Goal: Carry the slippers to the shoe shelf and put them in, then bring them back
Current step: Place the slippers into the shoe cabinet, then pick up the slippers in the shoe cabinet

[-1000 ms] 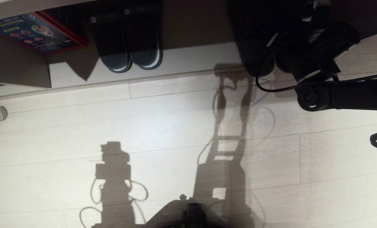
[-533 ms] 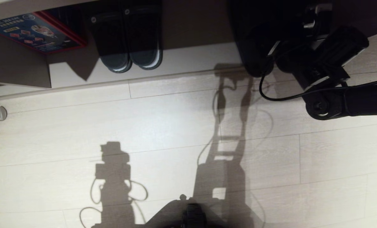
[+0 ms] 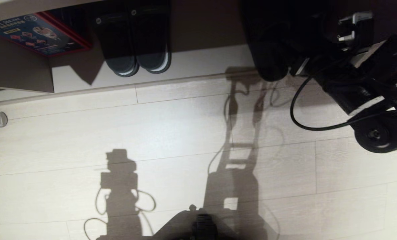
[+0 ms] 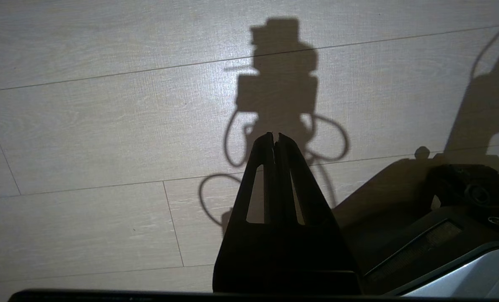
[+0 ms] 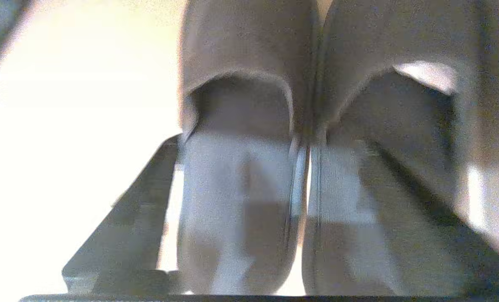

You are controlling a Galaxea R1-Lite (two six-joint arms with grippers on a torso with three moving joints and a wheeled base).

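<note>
At far left, poster: a red-edged printed sheet (image 3: 35,33) lay in the shoe shelf (image 3: 202,63).
Black pair (image 3: 135,43): side by side beside it, heels out.
Left gripper (image 4: 274,140): fingers pressed together, empty, over the floor (image 3: 171,133).
Slippers (image 5: 308,176): together on the shelf's pale base at right.
Right gripper (image 5: 304,235): fingers spread either side of the slippers' heels; grip unclear.
</note>
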